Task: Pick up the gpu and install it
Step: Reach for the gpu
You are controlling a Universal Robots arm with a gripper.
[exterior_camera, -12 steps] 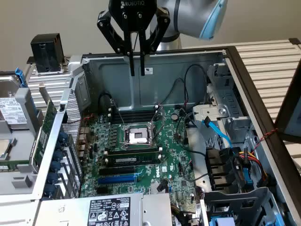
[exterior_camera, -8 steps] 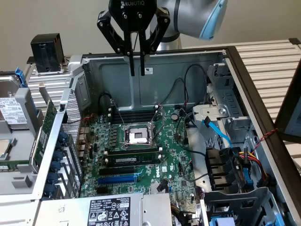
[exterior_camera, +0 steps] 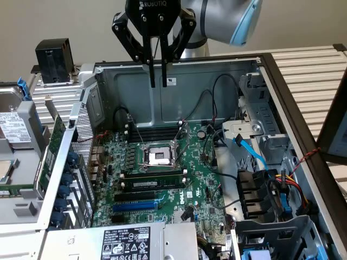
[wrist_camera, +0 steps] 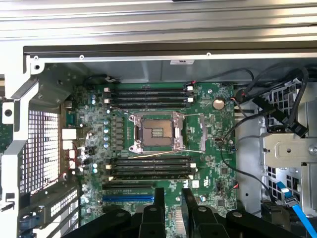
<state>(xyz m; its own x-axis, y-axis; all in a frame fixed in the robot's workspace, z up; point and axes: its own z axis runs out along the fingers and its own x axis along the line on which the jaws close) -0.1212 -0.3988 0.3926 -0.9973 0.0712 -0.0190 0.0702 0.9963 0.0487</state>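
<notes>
The black two-fingered gripper (exterior_camera: pixel 158 83) is held above the large green motherboard (exterior_camera: pixel 190 179). Its fingers are parted slightly, and nothing is gripped.

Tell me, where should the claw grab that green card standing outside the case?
Probably the top long edge, coming straight down from above. The gpu stands on edge in the narrow gap between the case's perforated panel and a labelled drive, so its flat faces look hemmed in and the upper edge seems the freest part.
</notes>
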